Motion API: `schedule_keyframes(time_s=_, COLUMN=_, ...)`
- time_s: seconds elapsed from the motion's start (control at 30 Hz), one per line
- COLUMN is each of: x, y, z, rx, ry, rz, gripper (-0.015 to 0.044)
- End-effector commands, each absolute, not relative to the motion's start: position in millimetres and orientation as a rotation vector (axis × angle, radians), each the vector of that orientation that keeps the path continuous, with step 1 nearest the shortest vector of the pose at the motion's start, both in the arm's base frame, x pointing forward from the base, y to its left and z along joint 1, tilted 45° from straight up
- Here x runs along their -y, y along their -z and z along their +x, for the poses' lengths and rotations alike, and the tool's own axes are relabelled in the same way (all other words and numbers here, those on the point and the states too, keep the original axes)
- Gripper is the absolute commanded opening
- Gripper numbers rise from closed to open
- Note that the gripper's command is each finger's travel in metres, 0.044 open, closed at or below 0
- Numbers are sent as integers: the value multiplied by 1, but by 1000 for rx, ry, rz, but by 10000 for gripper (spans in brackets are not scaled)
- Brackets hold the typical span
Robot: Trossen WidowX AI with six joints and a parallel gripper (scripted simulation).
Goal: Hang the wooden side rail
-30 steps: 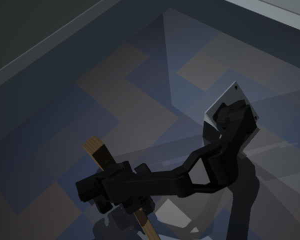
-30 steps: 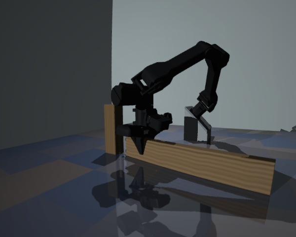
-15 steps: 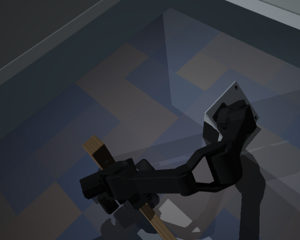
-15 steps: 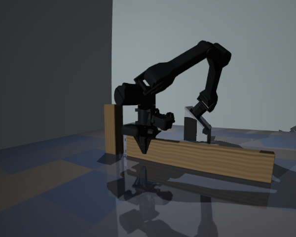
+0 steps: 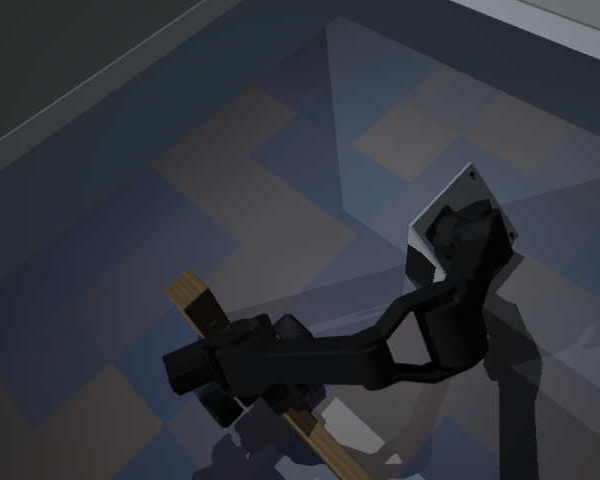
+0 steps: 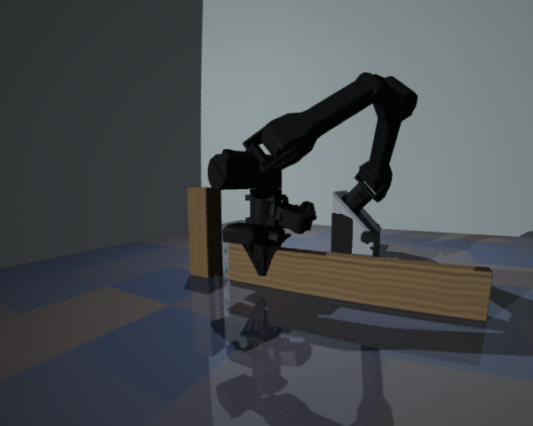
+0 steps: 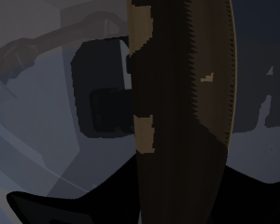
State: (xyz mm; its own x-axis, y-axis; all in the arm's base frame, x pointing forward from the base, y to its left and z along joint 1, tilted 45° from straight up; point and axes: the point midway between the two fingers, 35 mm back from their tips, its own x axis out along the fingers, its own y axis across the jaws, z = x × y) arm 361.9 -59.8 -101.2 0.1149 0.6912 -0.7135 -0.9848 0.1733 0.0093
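Behind the desk (image 5: 269, 206) (image 6: 120, 343) stood a pale wall (image 6: 464, 151); patches of blue and brown covered its glossy top. Our claw (image 6: 261, 270) was closed around the wooden side rail (image 5: 336, 449) (image 6: 372, 284) (image 7: 177, 112), near the end beside the headboard post (image 5: 187, 290) (image 6: 197, 231). We judged the rail stiff, fairly heavy and likely to pivot, so that hold suited hooking.
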Motion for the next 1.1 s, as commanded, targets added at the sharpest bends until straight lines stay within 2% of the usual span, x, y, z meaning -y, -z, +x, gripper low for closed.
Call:
schedule_keyframes(time_s=0.0, x=60, y=101, z=362, rx=-665, ry=-1321, rz=-545, gripper=0)
schedule_keyframes(time_s=1.07, x=63, y=98, z=362, rx=-647, ry=-1334, rz=-570, gripper=0)
